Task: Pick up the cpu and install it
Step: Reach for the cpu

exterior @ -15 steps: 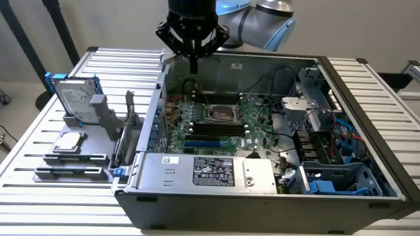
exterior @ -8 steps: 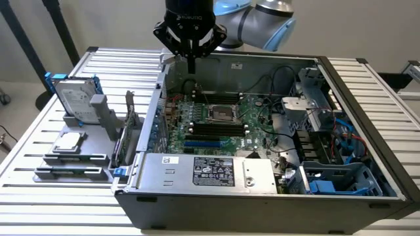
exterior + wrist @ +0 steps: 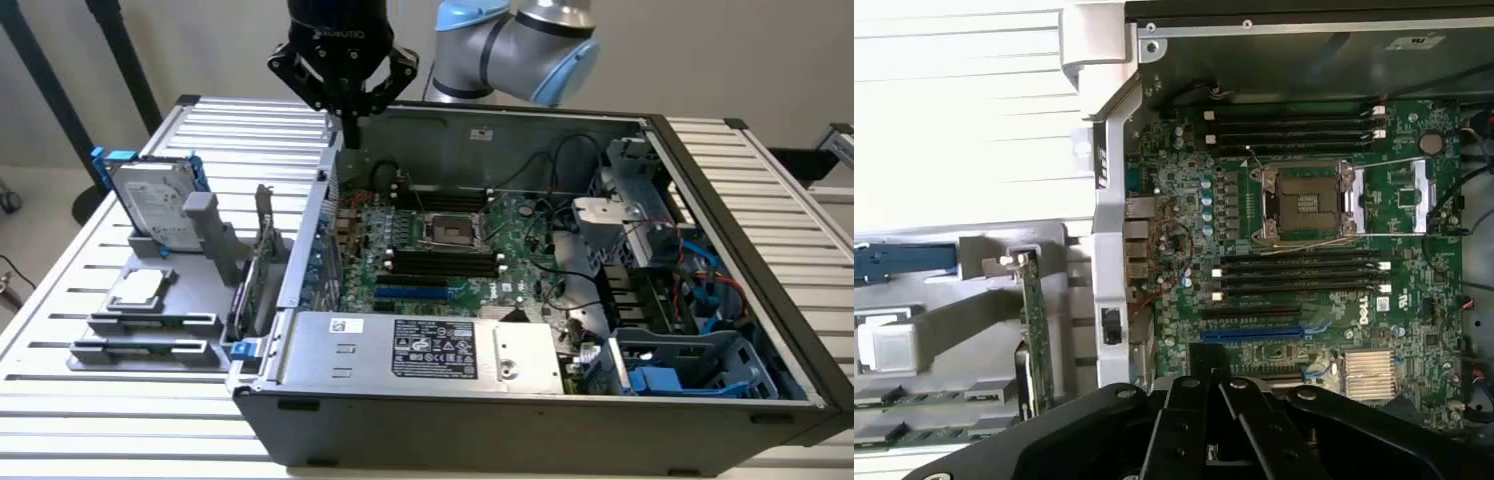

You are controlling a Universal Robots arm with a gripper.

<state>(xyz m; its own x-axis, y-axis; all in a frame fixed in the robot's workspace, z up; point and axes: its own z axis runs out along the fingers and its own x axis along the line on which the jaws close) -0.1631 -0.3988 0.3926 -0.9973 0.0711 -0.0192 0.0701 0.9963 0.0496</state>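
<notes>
The cpu (image 3: pixel 138 290) lies flat on the grey holder stand (image 3: pixel 150 322), outside the open computer case (image 3: pixel 534 420) on the exterior view's left. It sits just below the upright hard drive (image 3: pixel 158 205). The gripper (image 3: pixel 350 128) hangs over the open case, well apart from the cpu, with its jaws closed together. The motherboard's processor socket (image 3: pixel 451 232) sits mid-board.

The arm (image 3: pixel 521 45) sits at the far side, its joint to the exterior view's right of the black gripper (image 3: pixel 355 136), which points straight down, fingers (image 3: pixel 352 118) pressed together.
</notes>
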